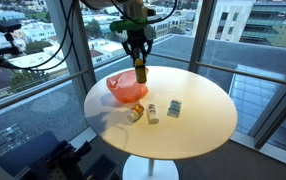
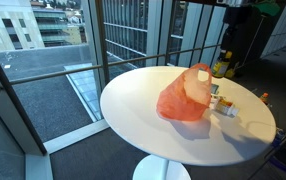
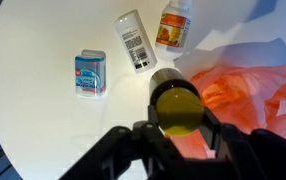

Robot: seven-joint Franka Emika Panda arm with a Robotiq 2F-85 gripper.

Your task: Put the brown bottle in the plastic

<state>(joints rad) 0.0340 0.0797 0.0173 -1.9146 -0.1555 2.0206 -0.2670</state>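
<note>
The brown bottle (image 3: 175, 105) is held clear of the table (image 3: 33, 130); the gripper (image 3: 176, 130) has its jaws closed on the two sides of the cap, with nothing else in its hold; in an exterior view the brown bottle (image 1: 140, 72) hangs upright at the edge of the plastic (image 1: 126, 90); whether it is fully over the opening cannot be told.

Handling, as judged: the bottle looks small, rigid and light; its smooth round wall may slip or swivel between flat pads; the present hold across the cap appears sound; a low release is advisable, since a narrow upright bottle will likely tip on landing.

Surroundings in the wrist view, left to right: a small grey-blue box (image 3: 90, 73) stands on the bare table, well apart from the bottle; a white container (image 3: 136, 42) lies on its side beside it, printed label up; a jar with an orange label (image 3: 174, 25) lies next, near the plastic's edge; at the right lies the plastic itself, translucent orange and crumpled.

Obstructions: none of the three small items stands between bottle and plastic; the only concern is the plastic's own soft, raised wall, which could be pushed or snagged on descent.
</note>
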